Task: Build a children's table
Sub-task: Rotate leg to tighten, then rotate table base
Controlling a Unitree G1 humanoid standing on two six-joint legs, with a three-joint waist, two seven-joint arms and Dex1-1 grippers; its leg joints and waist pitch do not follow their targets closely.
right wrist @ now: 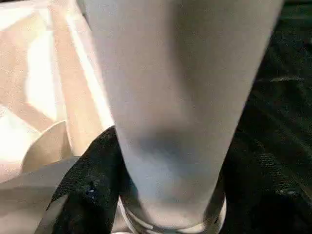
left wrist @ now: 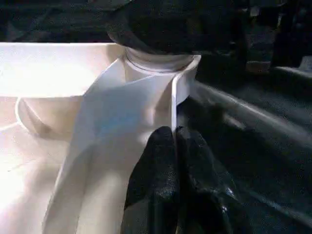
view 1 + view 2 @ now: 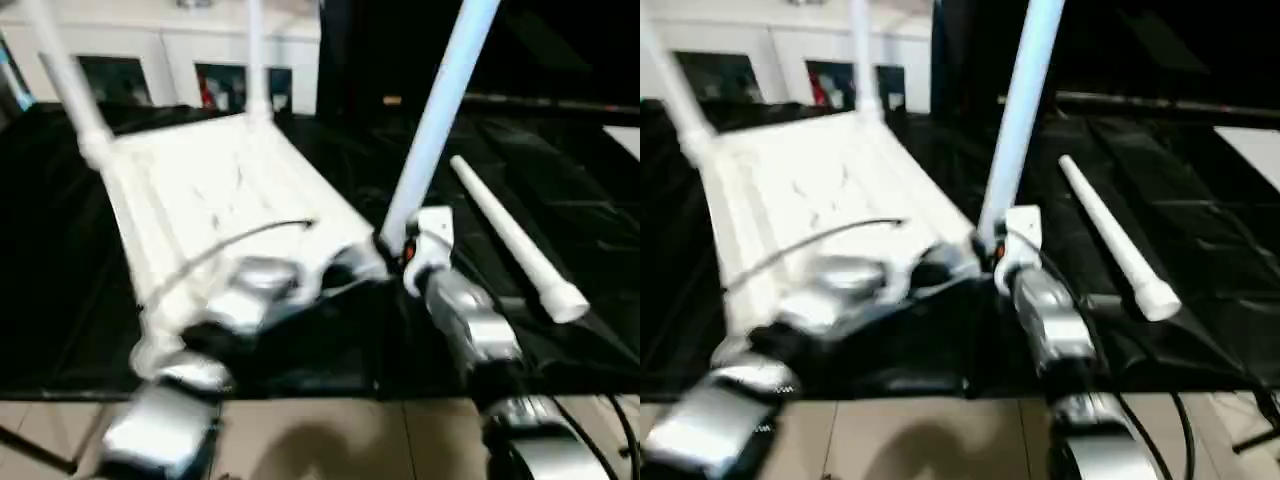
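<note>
a: state the position of the children's table (image 3: 215,190).
b: its top lies upside down on the black-covered counter (image 3: 560,200), rim up. three legs stand in corner sockets: two at the far corners (image 3: 70,75) (image 3: 256,60) and one at the near right corner (image 3: 435,120). a fourth leg (image 3: 515,240) lies loose on the counter, to the right of the top and apart from it.

a: what do the head views show that the wrist views do not?
b: the whole layout: both silver forearms reaching in, the loose leg, white cabinets (image 3: 160,45) behind the counter, and a thin grey cable (image 3: 230,245) arching over the top.

a: and the wrist views?
b: close contact detail. the left wrist view shows the left pincer (image 2: 175,161) with its two black fingers pressed together, closed, tips against the white web of the corner just below the socket collar (image 2: 158,61). the right wrist view shows the right pincer (image 1: 168,180) with a black finger (image 1: 92,185) on each side of the leg base (image 1: 175,97), gripping that leg just above the socket.

a: where is the table relative to the pincers?
b: both pincers sit at the near right corner. the top extends away and to the left of them; the gripped leg rises steeply between the right pincer's fingers.
</note>
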